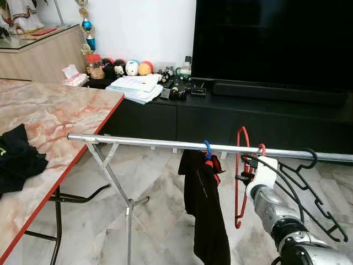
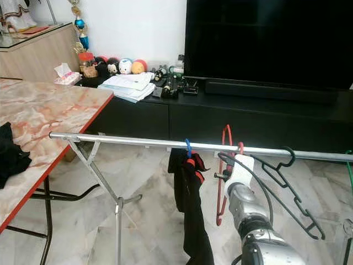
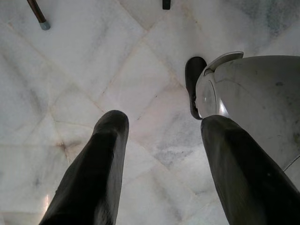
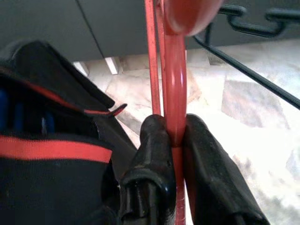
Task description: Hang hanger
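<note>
The right gripper (image 4: 174, 140) is raised to the silver rail (image 1: 165, 143) of a folding drying rack, and its two black fingers (image 4: 154, 140) are pinched tight on the red hanger (image 1: 241, 176); the wrist view shows the red plastic squeezed flat between both pads. Above the fingers, the hanger's hook curls over the rail, while its frame hangs down just beside them. Immediately to one side of the fingers hangs a black garment with red trim (image 1: 204, 204), suspended from a blue hook (image 1: 207, 149) on the same rail and nearly touching the red hanger. On the fingers' other side, a black hanger (image 1: 309, 193) hooks over the rail and tilts down and away.

The left gripper (image 3: 159, 140) hangs over the pale marble floor (image 3: 93, 70), its fingers (image 3: 101, 168) spread wide with nothing between them.

Well apart from the fingers, at the rail's far end, stands a marble-patterned table (image 1: 49, 121) with a dark cloth (image 1: 16, 157) on it. Beyond the rail, a low black TV cabinet (image 1: 220, 118) carries papers and small toys.
</note>
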`<state>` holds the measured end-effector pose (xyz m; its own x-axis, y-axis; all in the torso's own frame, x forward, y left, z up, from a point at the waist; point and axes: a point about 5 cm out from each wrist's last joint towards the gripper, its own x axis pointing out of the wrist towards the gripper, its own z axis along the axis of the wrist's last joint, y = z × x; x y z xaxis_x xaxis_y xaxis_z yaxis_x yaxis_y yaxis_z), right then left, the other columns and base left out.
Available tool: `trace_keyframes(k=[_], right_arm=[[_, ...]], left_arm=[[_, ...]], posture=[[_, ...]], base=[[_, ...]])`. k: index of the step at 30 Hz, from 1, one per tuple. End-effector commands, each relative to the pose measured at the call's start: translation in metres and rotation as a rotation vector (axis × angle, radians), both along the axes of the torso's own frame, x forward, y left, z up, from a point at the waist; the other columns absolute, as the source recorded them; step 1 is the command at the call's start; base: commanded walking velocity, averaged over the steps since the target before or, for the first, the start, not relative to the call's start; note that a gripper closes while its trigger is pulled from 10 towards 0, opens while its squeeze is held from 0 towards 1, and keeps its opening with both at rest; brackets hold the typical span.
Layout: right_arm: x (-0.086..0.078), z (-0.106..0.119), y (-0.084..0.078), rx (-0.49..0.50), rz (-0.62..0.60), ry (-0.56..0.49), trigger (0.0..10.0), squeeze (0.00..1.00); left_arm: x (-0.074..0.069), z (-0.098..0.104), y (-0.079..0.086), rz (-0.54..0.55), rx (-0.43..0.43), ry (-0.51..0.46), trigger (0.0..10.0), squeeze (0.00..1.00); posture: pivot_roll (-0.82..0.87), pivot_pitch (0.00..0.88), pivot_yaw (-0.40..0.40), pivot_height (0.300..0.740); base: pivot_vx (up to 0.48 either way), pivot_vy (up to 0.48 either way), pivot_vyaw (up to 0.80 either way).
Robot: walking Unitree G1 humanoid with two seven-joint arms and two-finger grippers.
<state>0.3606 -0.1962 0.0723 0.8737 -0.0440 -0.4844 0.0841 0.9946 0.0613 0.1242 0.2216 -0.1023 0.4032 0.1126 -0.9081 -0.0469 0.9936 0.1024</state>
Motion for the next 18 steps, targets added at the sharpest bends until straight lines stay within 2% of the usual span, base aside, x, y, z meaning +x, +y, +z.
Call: trace_keyframes(k=[1,7,13,18], right_arm=[[0.006,0.008,0.004,-0.028,0.052,-0.012,10.0,0.00],[0.003,0.004,0.001,-0.095,0.073,0.036,10.0,0.00],[-0.006,-0.009,-0.003,-0.025,0.028,0.093,10.0,0.00],[-0.008,-0.012,-0.003,-0.022,0.021,0.101,10.0,0.00]], left_arm=[[-0.004,-0.001,0.004,0.008,0.013,0.016,10.0,0.00],[-0.006,-0.001,0.004,0.008,0.010,0.023,10.0,0.00],[-0.009,-0.002,0.004,-0.003,0.003,0.038,10.0,0.00],[-0.010,-0.002,0.006,-0.002,0.006,0.040,10.0,0.00]], posture=[[0.10,0.000,0.012,0.740],[0.11,0.000,0.011,0.740],[0.12,0.000,0.013,0.740],[0.13,0.000,0.012,0.740]], base=[[0.000,0.000,0.00],[0.000,0.000,0.00],[0.000,0.000,0.00],[0.000,0.000,0.00]])
